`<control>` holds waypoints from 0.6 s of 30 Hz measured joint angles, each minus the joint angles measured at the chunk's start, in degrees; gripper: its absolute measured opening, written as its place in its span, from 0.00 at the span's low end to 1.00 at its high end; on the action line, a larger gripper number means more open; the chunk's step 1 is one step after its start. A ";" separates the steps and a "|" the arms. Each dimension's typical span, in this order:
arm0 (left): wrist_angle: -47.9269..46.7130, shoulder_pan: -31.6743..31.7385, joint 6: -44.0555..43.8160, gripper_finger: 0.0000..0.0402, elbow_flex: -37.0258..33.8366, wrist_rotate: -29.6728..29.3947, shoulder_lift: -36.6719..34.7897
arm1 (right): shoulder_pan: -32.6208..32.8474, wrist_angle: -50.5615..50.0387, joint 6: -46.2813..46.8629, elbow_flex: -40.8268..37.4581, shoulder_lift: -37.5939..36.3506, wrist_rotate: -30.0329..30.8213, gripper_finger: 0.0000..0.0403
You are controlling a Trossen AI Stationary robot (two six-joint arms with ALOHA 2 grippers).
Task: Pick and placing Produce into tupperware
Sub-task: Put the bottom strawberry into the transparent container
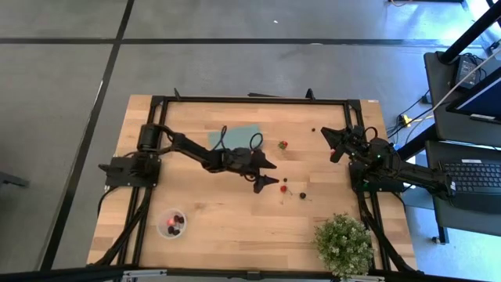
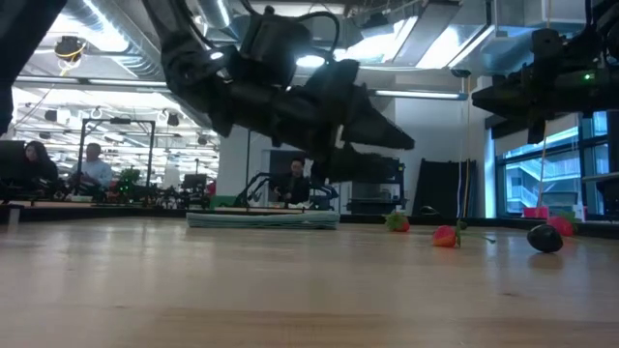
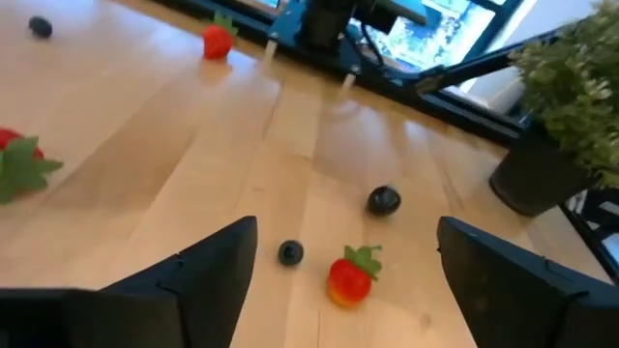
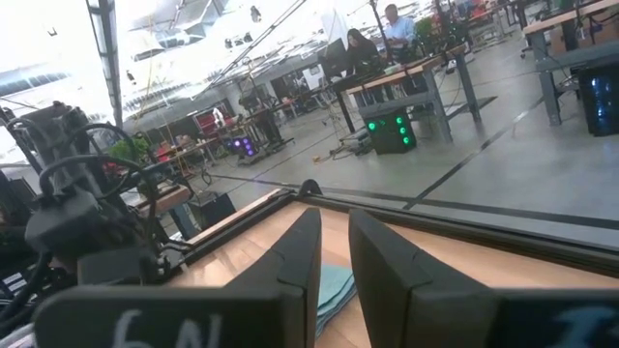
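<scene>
My left gripper (image 1: pixel 274 173) hangs open above mid-table, clear of the wood in the low view (image 2: pixel 382 147). In its wrist view (image 3: pixel 346 232) a red strawberry (image 3: pixel 350 275), a small blueberry (image 3: pixel 290 253) and a dark berry (image 3: pixel 384 200) lie on the table between and beyond the fingers. More produce lies farther off: a strawberry (image 1: pixel 282 145) and a dark berry (image 1: pixel 313 130). The tupperware (image 1: pixel 172 224) stands near the front left edge with red and dark pieces inside. My right gripper (image 1: pixel 329 143) waits raised at the right side, slightly open.
A bushy potted plant (image 1: pixel 344 244) stands at the near right corner. A flat teal rectangle (image 1: pixel 235 137) lies behind the left arm toward the far edge. A black frame (image 1: pixel 250 99) borders the table. People sit at desks in the room beyond.
</scene>
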 joint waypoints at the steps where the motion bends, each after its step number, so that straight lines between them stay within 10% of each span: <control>1: 0.01 0.00 0.47 0.77 0.29 -0.03 0.34 | -0.01 0.00 -0.01 0.01 0.01 0.02 0.15; 18: 0.28 -4.02 24.38 0.72 8.63 2.08 6.50 | 0.01 -2.89 -0.03 0.01 -0.01 0.00 0.15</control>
